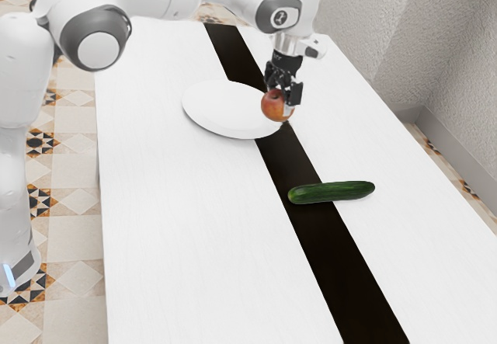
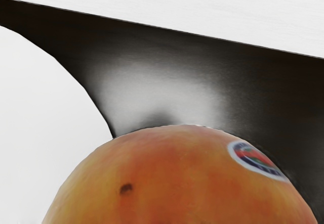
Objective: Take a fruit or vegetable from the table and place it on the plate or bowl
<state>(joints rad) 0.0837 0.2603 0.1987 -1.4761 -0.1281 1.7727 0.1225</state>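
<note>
A red-orange apple point(image 1: 276, 106) hangs in my black gripper point(image 1: 282, 95), which is shut on it from two sides. It is held just above the table, at the edge of the white plate point(image 1: 221, 109) on the exterior view's right side of that plate, over the black stripe. In the wrist view the apple point(image 2: 182, 183) with a small sticker sits large right under my hand, with the plate's rim point(image 2: 40, 133) beside it. A dark green cucumber point(image 1: 331, 192) lies across the black stripe, nearer the front of the table.
The white table point(image 1: 171, 227) has a black stripe point(image 1: 326, 258) running lengthwise down its middle. A grey wall stands past the table on the exterior view's right. Patterned floor tiles show on the exterior view's left.
</note>
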